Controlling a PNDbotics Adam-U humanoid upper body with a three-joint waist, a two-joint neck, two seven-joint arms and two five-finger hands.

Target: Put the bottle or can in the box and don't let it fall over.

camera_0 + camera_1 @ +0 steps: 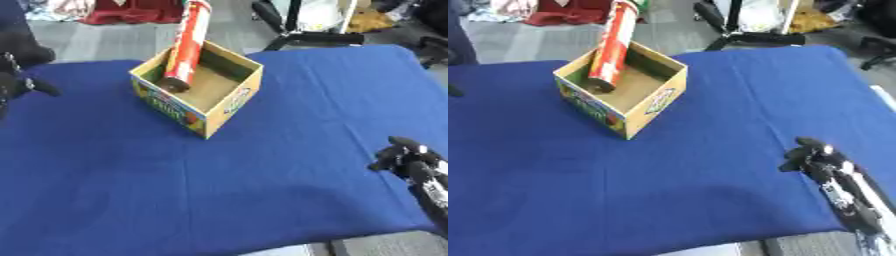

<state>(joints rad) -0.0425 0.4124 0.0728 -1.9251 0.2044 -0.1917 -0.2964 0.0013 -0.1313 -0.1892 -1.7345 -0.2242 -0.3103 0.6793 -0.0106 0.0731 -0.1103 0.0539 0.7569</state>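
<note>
A tall red can [186, 45] stands inside the open yellow cardboard box [229, 102], its base on the box floor near the far left corner. It tilts, its top leaning over the box's back rim. No hand touches it. My left hand [19, 84] shows at the left edge, well left of the box and only partly in view. Over the table's lower right, far from the box, my right hand [814, 157] hangs with relaxed fingers and holds nothing.
A blue cloth [219, 175] covers the whole table. Beyond the far edge are a black stand's legs [302, 35] and red and white bundles [114, 12] on the floor. The table's front edge runs along the bottom.
</note>
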